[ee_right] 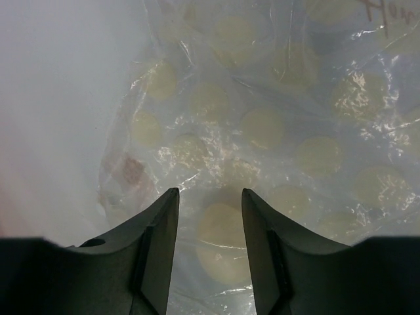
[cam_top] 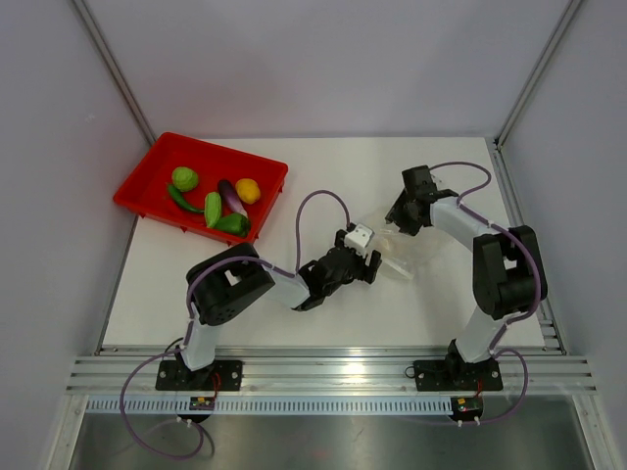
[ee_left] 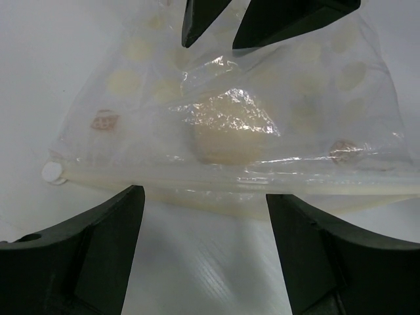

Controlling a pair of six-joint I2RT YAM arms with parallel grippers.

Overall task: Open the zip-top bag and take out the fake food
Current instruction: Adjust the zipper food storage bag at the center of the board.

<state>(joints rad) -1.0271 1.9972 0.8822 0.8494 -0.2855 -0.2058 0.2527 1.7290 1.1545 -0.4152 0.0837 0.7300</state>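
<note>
Colours on the white table (cam_top: 323,166).
The clear bag (cam_top: 397,257) carries pale yellow dots; the tray (cam_top: 132,196) is red; the toy food (cam_top: 212,204) is green, yellow and purple.

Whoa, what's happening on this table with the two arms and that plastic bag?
Two robot arms are working on a clear zip-top bag lying between them. The left end effector is open at the bag's zip edge, and the right end effector hangs over the far side, fingers apart. The red tray holds toy fruits and vegetables, and one pale lump seems to be inside the bag.
</note>
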